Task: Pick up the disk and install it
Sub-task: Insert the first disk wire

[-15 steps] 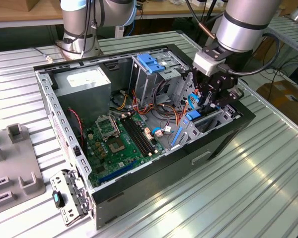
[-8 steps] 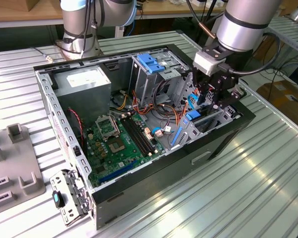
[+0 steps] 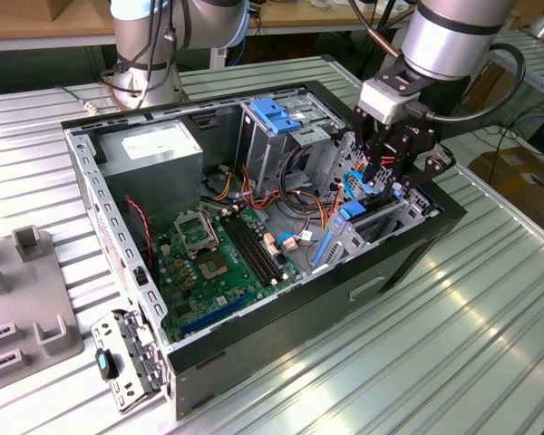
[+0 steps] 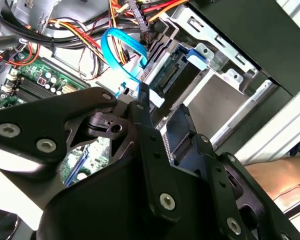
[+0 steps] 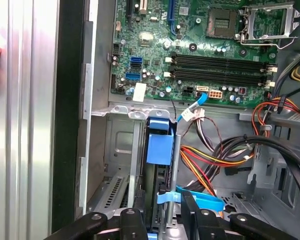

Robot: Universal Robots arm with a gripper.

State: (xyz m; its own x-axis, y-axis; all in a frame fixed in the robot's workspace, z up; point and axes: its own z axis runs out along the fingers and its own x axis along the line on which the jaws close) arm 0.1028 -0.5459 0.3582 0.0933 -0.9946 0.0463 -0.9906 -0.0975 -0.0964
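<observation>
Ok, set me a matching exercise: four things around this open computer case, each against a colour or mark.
Things:
1 disk
2 motherboard
3 grey box
4 claw

Descriptions:
A green, lying flat
B black, at the end of the arm
C bright blue edging
D white label on top

Pairs: 1-C; 2-A; 3-D; 4-B

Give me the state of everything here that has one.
Computer case: lying on its side, side panel off, inside exposed.
Disk: standing on edge in the drive bay.
Gripper: inside the case, right at the disk.
Memory slots: empty.
</observation>
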